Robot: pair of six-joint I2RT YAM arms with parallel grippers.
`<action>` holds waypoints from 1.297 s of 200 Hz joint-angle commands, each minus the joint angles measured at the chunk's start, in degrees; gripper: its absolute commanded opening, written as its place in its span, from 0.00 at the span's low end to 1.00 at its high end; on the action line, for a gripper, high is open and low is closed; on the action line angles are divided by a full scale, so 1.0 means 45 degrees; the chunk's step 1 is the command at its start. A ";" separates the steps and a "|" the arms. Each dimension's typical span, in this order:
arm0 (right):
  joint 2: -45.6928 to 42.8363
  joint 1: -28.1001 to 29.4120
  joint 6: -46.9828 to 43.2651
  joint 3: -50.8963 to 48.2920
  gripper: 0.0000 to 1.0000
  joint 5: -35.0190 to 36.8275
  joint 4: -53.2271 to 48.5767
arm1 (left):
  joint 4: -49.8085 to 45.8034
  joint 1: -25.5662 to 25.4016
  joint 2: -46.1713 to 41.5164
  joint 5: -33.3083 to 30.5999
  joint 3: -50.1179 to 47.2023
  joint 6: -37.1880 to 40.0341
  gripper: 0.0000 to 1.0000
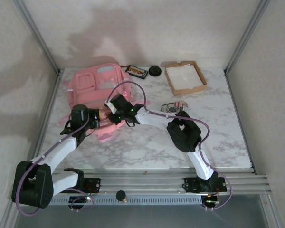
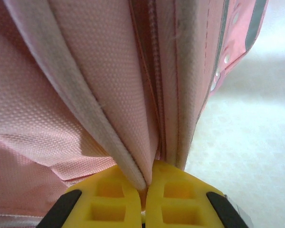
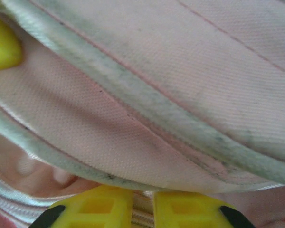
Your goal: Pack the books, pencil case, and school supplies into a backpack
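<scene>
Clenching near rim of large soft pink fabric backpack [image 1: 92, 85] in left fingers [image 2: 109, 197], closing in on same rim just alongside with right fingers [image 3: 109, 209], with the rest stretching away beyond both.

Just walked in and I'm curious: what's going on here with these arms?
Two robot arms are working at a pink backpack on the table. The left pincer is clamped on a fold of its fabric, and the right pincer is closing in on fabric nearby, seemingly to hold it open. A book lies at the far edge, not yet packed.
</scene>
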 commanded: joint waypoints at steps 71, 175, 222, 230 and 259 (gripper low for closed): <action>-0.2206 -0.0340 -0.0211 -0.2060 0.11 -0.0935 0.2019 | 0.0204 -0.0060 -0.0927 0.0440 0.0547 0.0241 0.00; -0.1942 -0.0657 0.2973 -0.2450 0.44 -0.4511 0.3724 | 0.0350 -0.0104 -0.0791 0.0761 0.0903 0.0040 0.00; -0.0749 -0.0698 0.3200 -0.0432 0.45 -0.4231 0.1889 | 0.0333 -0.0085 -0.0665 0.0905 0.1045 0.0035 0.00; -0.0857 -0.0659 0.3123 -0.0440 0.45 -0.4087 0.1727 | 0.0329 -0.0085 -0.0673 0.0945 0.1076 0.0027 0.00; -0.1380 -0.0658 0.3042 -0.0977 0.46 -0.2658 0.1388 | 0.0251 -0.0085 -0.0749 0.0984 0.1076 0.0046 0.00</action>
